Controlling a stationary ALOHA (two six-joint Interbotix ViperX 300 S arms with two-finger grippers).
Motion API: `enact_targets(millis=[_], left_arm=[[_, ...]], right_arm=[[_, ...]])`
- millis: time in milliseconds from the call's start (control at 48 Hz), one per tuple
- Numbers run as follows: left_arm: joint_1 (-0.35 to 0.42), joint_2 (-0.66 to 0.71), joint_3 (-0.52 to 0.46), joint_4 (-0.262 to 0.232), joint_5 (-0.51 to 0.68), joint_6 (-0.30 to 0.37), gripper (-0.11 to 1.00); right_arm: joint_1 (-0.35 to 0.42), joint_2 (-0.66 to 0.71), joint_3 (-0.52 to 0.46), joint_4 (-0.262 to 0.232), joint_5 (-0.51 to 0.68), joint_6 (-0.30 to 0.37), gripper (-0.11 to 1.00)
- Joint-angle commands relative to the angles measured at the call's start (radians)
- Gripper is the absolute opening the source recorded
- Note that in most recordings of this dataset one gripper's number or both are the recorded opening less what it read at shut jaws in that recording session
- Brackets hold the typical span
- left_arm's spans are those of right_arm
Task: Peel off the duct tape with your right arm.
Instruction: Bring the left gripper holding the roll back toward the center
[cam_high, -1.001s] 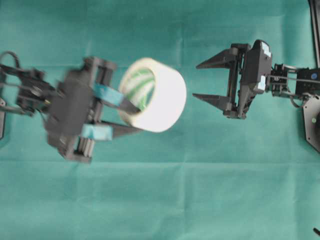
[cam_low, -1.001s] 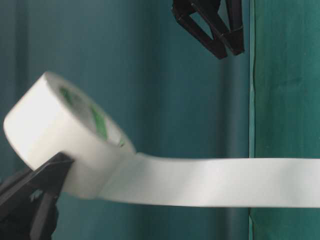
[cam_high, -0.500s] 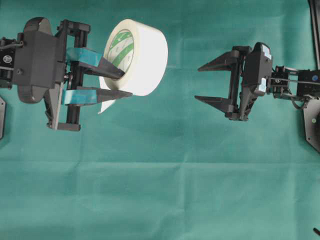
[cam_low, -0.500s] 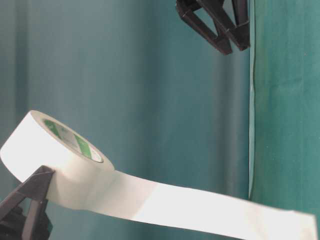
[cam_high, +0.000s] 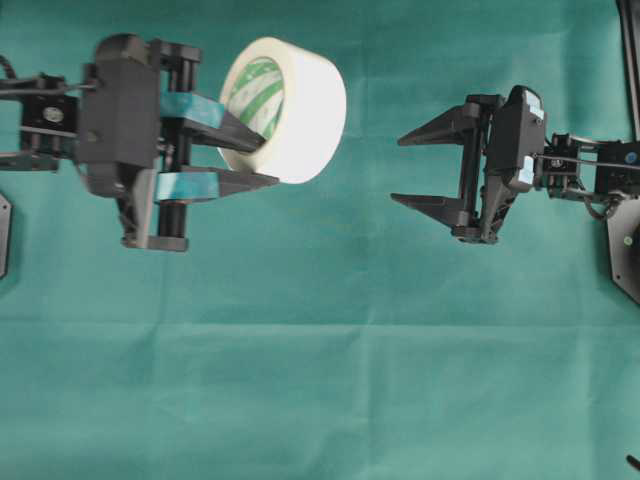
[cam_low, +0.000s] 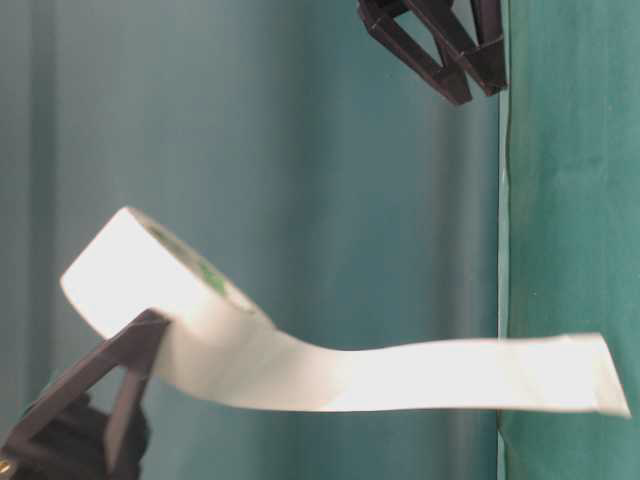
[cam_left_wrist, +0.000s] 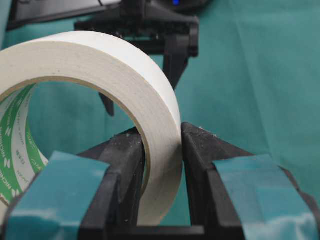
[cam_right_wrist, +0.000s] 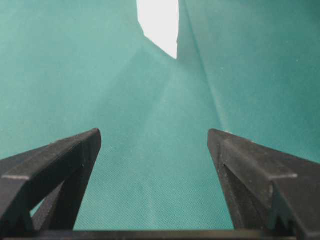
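The wall of the duct tape (cam_high: 290, 110) is clamped between the two teal-patched fingers of the left gripper (cam_high: 258, 163), one finger being passed through the greenish core and the other pressed against the white outer face, so that the roll is carried clear of the green cloth (cam_high: 320, 380) just beyond the fingertips. In the table-level view a long loose strip (cam_low: 420, 375) is seen drawn out from the roll and hanging free in the air, its end held by nothing. One roll, one strip and two grippers are counted. Farther off, well apart from the roll and facing it, the right gripper (cam_high: 398, 168) is held with its two plain black wedge fingers spread wide and nothing between them; cloth and the white end of the strip beyond the fingers are seen in the right wrist view.
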Motion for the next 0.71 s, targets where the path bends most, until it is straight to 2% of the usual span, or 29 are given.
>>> enact_targets(millis=[0,271,688], left_arm=[[0.000,0.012,-0.023,0.002,-0.035,0.002,0.20],[0.000,0.080,-0.058,0.002,-0.064,0.002,0.20],[-0.046,0.202,-0.127,0.000,-0.098,0.002,0.20]], right_arm=[[0.008,-0.015,-0.006,0.002,-0.009,0.002,0.63],[0.015,-0.015,0.003,0.002,-0.009,0.002,0.63],[0.017,-0.043,0.032,0.002,-0.009,0.003,0.63]])
